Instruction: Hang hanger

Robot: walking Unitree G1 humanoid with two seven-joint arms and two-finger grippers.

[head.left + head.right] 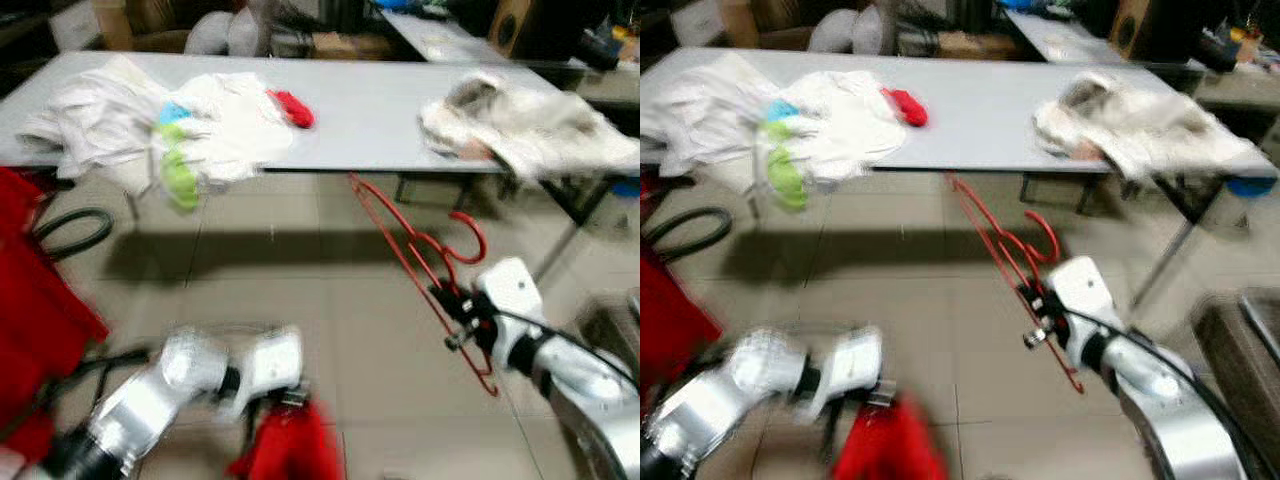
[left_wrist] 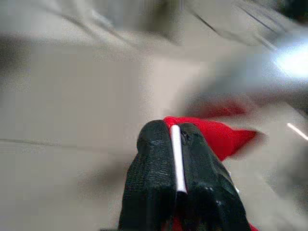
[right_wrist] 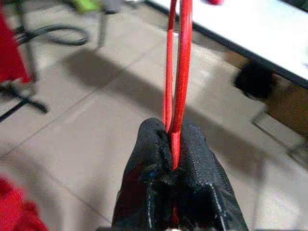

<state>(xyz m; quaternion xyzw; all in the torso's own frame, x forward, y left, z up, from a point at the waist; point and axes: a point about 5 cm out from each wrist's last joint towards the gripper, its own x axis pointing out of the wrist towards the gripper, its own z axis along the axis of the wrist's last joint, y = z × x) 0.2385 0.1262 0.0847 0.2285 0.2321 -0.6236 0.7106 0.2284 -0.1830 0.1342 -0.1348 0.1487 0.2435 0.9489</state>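
Hanger (image 1: 420, 255), red wire, sits clamped in your right gripper (image 1: 455, 312) fingers, its long axis running up and away toward the desk (image 1: 380, 120) front edge, hook beside the wrist, while your left gripper (image 2: 175, 168) pinches red cloth (image 1: 290, 445) low over the floor.

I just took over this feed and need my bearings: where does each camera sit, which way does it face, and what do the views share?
Left eye view: head, looking down at the grey table and tiled floor; both arms show.
Right eye view: same scene, shifted slightly.
Left wrist view: along the left gripper, shut on a red garment, over the floor.
Right wrist view: along the right gripper, shut on the red hanger, towards the table.
Shared: floor, red cloth.
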